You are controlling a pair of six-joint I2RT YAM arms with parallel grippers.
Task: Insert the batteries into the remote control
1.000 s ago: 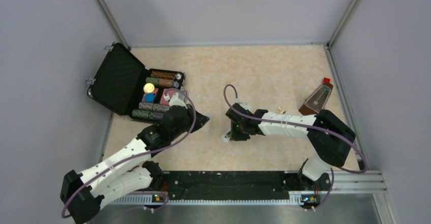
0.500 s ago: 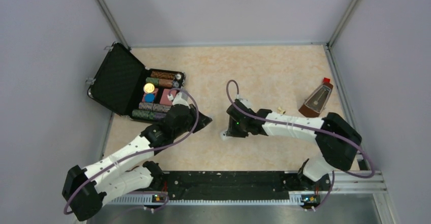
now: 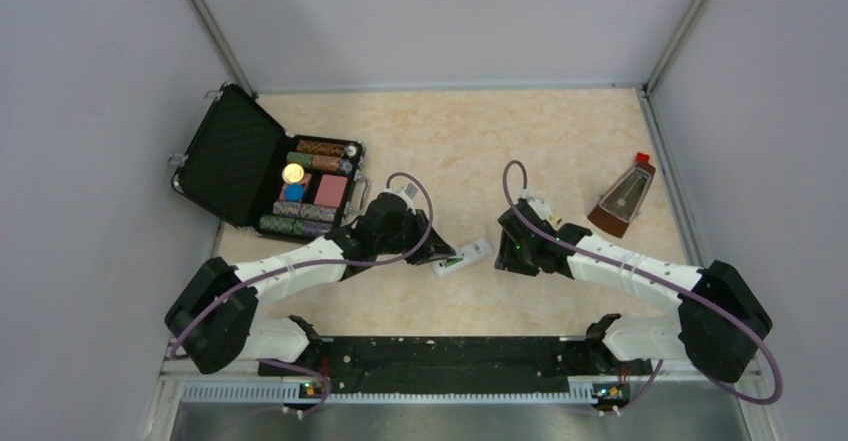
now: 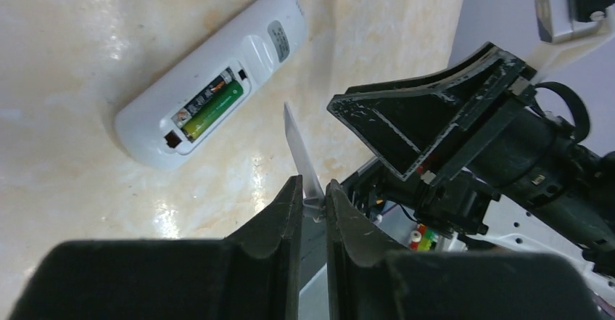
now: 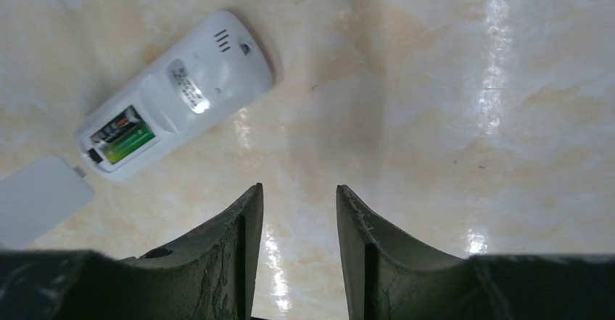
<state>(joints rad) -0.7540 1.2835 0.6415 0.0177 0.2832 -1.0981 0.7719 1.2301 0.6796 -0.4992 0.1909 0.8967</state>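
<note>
As seen from above, shows the small white oblong plastic remote control flat on the beige marbled tabletop, plain back face up, between the two grippers. Holds both slim cylindrical batteries, one green, one darker, side by side in its open bay. Left of the remote, just beside its bay end: black two-finger left gripper, pinched narrow on the thin loose white plastic cover piece, held edge-up; contact with the remote not discernible. Right of the remote, near but apart: black two-finger right gripper, jaws parted, gripping nothing. Far left of the remote: open black chip case; far right: brown wedge-shaped metronome with red top.
</note>
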